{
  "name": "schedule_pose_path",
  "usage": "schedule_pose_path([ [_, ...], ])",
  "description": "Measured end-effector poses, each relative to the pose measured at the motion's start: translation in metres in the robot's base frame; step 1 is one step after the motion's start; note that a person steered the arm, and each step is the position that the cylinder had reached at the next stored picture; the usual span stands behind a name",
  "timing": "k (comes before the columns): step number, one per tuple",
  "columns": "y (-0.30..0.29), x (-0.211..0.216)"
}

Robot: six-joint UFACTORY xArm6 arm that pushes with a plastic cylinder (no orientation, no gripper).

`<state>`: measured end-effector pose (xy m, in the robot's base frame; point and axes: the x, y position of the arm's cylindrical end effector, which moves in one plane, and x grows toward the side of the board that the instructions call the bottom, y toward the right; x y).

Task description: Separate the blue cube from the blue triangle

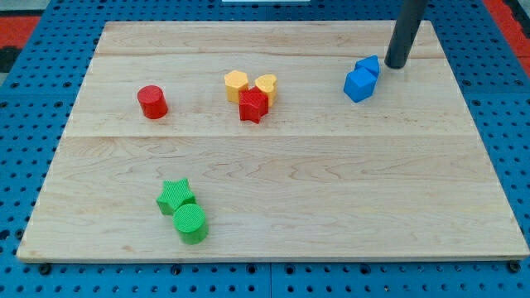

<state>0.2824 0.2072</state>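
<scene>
The blue cube (359, 84) sits on the wooden board at the view's upper right. The blue triangle (368, 64) touches it just above and to the right. My tip (395, 65) is the lower end of a dark rod coming down from the view's top. It stands just right of the blue triangle, very close to it or touching it, and up-right of the blue cube.
A yellow hexagon (236, 84), a yellow heart (266, 85) and a red star (253, 106) cluster at top centre. A red cylinder (152, 102) stands at the left. A green star (175, 196) and green cylinder (190, 223) sit at the bottom left. The board's right edge (476, 124) is near the blue blocks.
</scene>
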Motion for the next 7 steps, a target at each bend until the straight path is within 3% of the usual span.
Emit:
schedule_pose_path([
  [1, -0.032, -0.008],
  [2, -0.067, 0.049],
  [4, -0.055, 0.073],
  [6, -0.110, 0.097],
  [7, -0.088, 0.098],
])
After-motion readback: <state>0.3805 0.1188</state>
